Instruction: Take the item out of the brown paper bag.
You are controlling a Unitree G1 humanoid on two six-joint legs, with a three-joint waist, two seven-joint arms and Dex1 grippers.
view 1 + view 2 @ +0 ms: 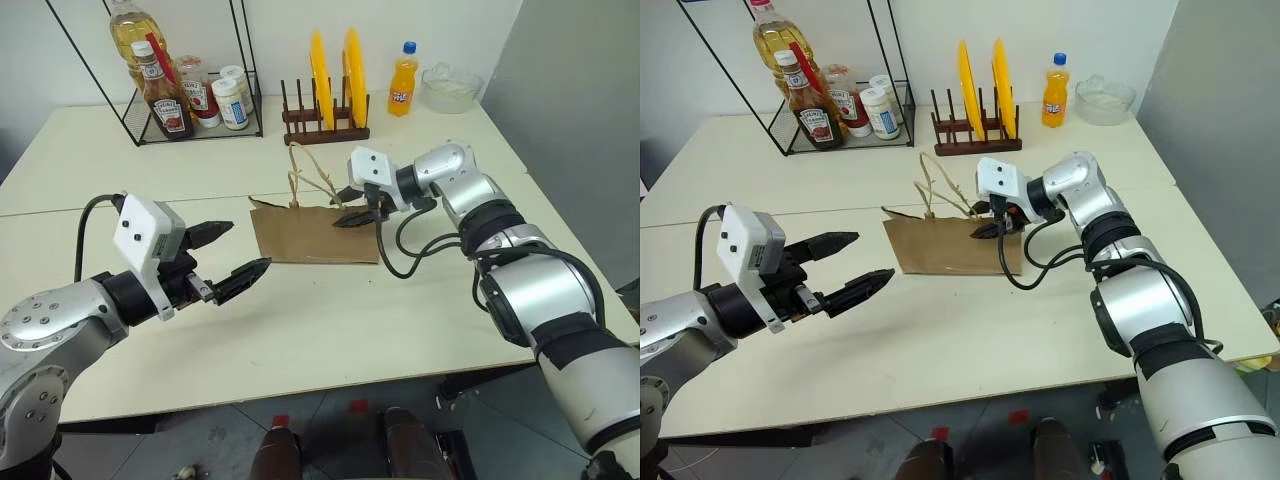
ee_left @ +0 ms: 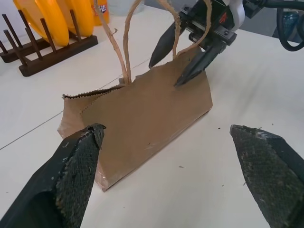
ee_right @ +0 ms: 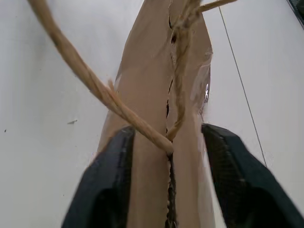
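Observation:
The brown paper bag (image 1: 310, 235) stands on its long edge in the middle of the table, its cord handles (image 1: 300, 165) sticking up. My right gripper (image 1: 342, 208) is at the bag's upper right corner, open. Its two fingers straddle the torn paper rim, one finger (image 3: 109, 180) on each side, seen close in the right wrist view. My left gripper (image 1: 250, 246) hovers left of the bag, open wide and empty, pointing toward it. The item is hidden.
At the back left is a wire rack (image 1: 140, 130) with a ketchup bottle (image 1: 165, 95) and jars. A wooden rack with yellow plates (image 1: 325, 70), an orange soda bottle (image 1: 403, 80) and a glass bowl (image 1: 450, 88) stand behind the bag.

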